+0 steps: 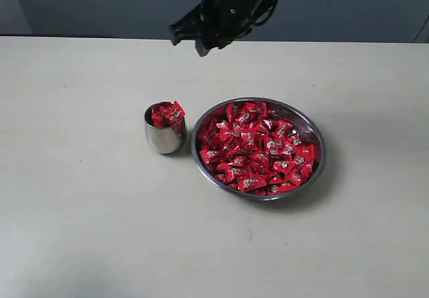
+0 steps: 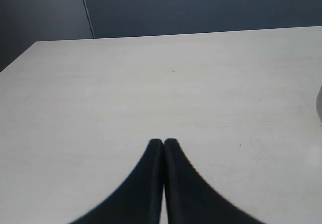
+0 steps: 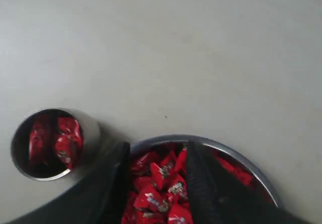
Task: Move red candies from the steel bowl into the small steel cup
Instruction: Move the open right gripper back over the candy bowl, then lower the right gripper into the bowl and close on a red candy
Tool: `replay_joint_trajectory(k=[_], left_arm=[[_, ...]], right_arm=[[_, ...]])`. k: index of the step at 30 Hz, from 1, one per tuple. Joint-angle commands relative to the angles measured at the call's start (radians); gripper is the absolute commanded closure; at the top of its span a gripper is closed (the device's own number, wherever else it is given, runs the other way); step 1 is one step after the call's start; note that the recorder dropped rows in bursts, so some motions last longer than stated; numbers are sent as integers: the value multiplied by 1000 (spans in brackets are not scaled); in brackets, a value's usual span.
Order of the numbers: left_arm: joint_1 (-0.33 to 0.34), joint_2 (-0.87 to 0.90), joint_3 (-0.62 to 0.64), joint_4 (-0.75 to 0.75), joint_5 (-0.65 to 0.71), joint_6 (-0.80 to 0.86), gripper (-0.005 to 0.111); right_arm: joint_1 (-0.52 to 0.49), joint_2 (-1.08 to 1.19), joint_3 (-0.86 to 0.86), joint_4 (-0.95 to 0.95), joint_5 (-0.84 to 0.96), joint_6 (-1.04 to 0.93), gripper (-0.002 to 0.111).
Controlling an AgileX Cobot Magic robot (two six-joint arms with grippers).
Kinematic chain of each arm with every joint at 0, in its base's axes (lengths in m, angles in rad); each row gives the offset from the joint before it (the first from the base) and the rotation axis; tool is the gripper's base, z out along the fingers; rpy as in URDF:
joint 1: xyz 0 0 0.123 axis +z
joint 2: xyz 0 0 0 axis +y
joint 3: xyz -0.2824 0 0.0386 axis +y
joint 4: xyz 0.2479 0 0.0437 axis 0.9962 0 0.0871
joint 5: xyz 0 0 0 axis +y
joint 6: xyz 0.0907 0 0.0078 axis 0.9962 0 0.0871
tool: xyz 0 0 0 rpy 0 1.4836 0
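Dozens of red candies (image 1: 258, 147) lie heaped in the steel bowl (image 1: 322, 152), and a few more already crowd the small steel cup (image 1: 165, 137), which stands on the bench (image 1: 80, 211) just beside the bowl. The right arm (image 1: 231, 3) hangs high above the pair, its jaws standing apart with nothing between them. From its wrist view, the bowl's heap of candies sits directly under the gap. The left arm's jaws are pressed shut on nothing, off over bare bench and well away from the work.

My worry is the cup. The sweets in it reach the rim, and one wrapper pokes above the edge on the bowl side, so I'd guess another candy dropped from any height would bounce or slide off onto the bench. The mouth is narrow too, so a release slightly off-centre misses altogether.

The cup's rounded sides look easy to tip. If the open jaws come down a touch wide, they could clip the rim and roll it over, spilling what it holds. A hard dig into the heap could also shove the bowl sideways into the cup.

Those crinkled wrappers look slippery and they overlap. The jaws may pinch two at once, or catch only a corner of foil, and lose a candy halfway across.
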Motion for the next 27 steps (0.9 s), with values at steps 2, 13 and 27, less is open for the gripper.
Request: replay_joint_trajectory(k=[2, 13, 27], left_arm=[[-7, -5, 5, 2, -8, -1, 106], [-7, -5, 5, 2, -8, -1, 106], [-7, -5, 5, 2, -8, -1, 106]], right_arm=[[-101, -186, 333, 4, -162, -5, 71], [-207, -236, 641, 222, -191, -217, 71], [-154, -121, 641, 183, -192, -221, 71]])
